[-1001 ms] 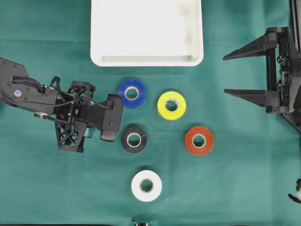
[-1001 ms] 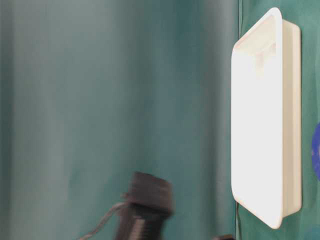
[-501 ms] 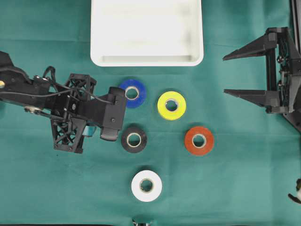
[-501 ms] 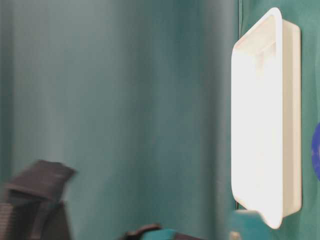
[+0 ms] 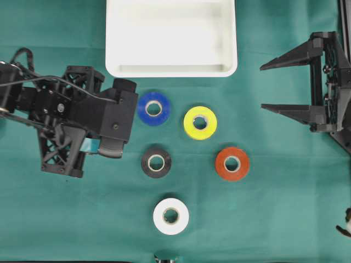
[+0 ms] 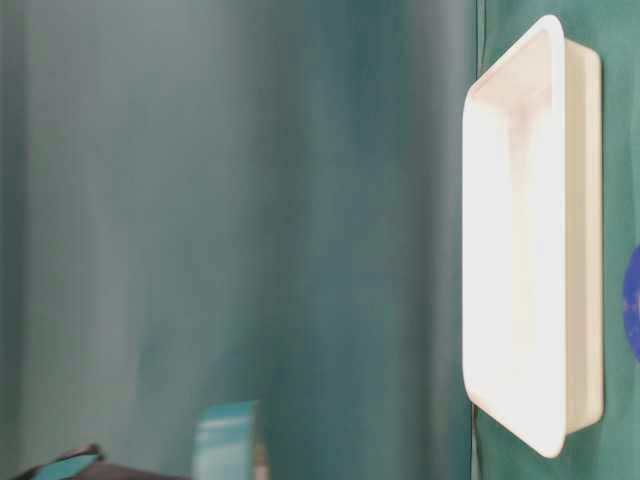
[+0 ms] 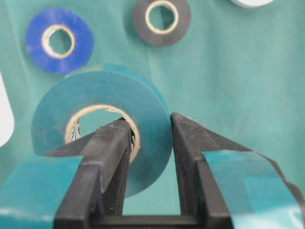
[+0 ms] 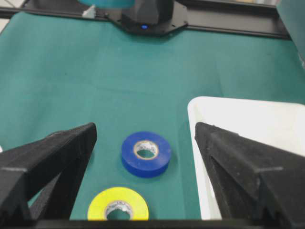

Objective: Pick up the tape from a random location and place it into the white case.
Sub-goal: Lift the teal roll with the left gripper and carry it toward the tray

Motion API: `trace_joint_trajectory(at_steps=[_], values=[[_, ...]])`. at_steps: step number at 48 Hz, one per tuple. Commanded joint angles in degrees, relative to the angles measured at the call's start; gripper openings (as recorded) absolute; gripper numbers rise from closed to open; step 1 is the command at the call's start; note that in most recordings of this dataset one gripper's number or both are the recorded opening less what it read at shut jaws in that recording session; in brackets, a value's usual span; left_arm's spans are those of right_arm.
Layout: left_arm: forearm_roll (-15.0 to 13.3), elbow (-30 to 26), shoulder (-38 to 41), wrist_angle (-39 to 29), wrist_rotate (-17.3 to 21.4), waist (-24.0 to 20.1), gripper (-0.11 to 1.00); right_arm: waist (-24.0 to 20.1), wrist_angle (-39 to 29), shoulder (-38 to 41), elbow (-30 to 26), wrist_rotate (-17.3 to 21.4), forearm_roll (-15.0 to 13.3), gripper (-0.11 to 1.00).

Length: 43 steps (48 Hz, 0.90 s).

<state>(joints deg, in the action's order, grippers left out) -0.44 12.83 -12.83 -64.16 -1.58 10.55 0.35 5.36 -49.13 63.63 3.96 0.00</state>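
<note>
green cloth; left fingers (image 7: 121, 157) pinch teal tape (image 7: 100, 121) (overhead hides it), right fingers (image 5: 274, 85) spread.

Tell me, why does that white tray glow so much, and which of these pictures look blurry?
In the table-level view the white case is overexposed, its floor washed out, and the teal tape at the bottom is smeared. The overhead view is sharp with mild glare. In the left wrist view the nearest parts of the left gripper look soft.

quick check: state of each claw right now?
Left claw: closed on the teal tape roll, one finger through its core, one outside.
Right claw: wide open, holding nothing.
</note>
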Motion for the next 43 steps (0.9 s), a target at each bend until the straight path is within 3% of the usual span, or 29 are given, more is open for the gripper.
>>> trace_joint_trajectory(at_steps=[1,14,43], values=[[0.09,-3.34,-1.49,-2.55,0.09,-0.09,0.21,0.18,0.18,0.18,-1.58,0.09,0.00,0.92],[0.44,-7.03,-1.49,-6.42,0.09,-0.18,0.21,0.18,0.18,0.18,-1.58,0.18,0.00,0.92],[0.44,-7.03,-1.49,-6.68,0.09,-0.26,0.21,0.09,0.18,0.26,-1.49,0.18,-0.09,0.92]])
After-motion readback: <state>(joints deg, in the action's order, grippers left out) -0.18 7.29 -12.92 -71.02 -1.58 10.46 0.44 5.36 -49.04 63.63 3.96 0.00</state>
